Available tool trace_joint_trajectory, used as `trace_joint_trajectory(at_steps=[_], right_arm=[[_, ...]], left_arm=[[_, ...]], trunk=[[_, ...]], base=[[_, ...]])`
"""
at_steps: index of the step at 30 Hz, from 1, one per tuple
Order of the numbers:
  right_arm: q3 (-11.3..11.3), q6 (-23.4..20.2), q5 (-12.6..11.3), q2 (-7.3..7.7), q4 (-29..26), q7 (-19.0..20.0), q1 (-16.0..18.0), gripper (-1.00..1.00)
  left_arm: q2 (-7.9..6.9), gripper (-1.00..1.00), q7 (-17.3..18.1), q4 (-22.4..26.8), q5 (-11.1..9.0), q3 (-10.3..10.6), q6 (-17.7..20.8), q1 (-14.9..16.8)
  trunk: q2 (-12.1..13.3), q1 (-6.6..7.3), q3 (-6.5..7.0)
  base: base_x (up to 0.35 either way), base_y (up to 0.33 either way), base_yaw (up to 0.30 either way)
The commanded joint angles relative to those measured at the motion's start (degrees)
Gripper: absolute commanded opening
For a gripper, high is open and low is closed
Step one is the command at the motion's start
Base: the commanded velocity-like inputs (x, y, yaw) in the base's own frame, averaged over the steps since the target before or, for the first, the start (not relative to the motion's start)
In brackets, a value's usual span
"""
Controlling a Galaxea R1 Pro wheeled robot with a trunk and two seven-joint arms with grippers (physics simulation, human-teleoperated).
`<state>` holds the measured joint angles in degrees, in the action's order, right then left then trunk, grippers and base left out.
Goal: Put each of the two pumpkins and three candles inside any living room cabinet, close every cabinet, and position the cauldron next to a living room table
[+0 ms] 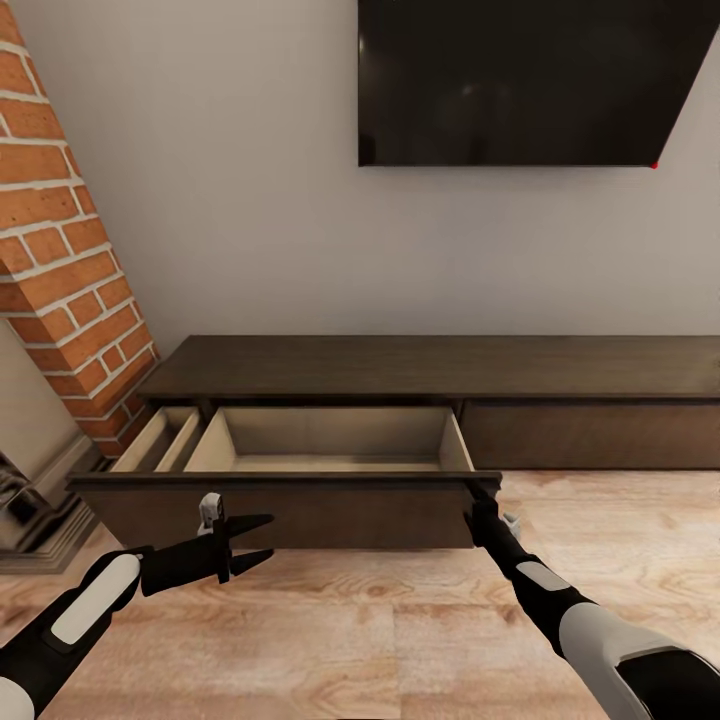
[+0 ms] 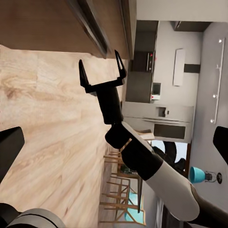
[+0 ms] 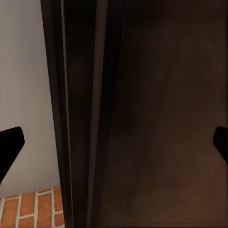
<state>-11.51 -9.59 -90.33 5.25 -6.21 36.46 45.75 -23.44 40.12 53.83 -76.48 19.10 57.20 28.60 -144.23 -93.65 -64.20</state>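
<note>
The cabinet is a long, low, dark brown unit against the wall. One wide drawer is pulled out and its pale inside holds nothing. My left gripper hangs open in front of the drawer front, a little below its top edge. My right gripper is at the right end of the drawer front, open, with its fingers spread close to the dark wood; it shows in the left wrist view as the right gripper. The pumpkins, candles and cauldron are out of view.
A red brick chimney and a stone fireplace base stand at the left. A dark TV hangs above the cabinet. The cabinet's right section is shut. Pale wood floor lies under both arms.
</note>
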Motion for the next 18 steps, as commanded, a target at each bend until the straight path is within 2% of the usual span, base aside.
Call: trace_joint_trajectory(at_steps=[1,7,18], right_arm=[[-0.35,-0.34,-0.59,0.03,0.05,0.19,0.04,1.0],[-0.35,-0.36,-0.58,0.03,0.05,0.17,0.04,1.0],[-0.91,-1.17,-0.26,0.1,0.05,-0.01,0.04,1.0]], left_arm=[[-0.04,1.0,0.26,-0.04,-0.03,0.15,0.11,0.05],[-0.03,1.0,0.27,-0.04,0.01,0.15,0.11,0.05],[-0.02,1.0,0.23,-0.21,0.1,-0.11,-0.04,0.05]], trunk=[[-0.02,0.02,-0.05],[-0.02,0.02,-0.05],[-0.02,0.02,-0.05]], base=[[-0.092,0.0,0.0],[-0.201,0.0,0.0],[-0.021,0.0,0.0]])
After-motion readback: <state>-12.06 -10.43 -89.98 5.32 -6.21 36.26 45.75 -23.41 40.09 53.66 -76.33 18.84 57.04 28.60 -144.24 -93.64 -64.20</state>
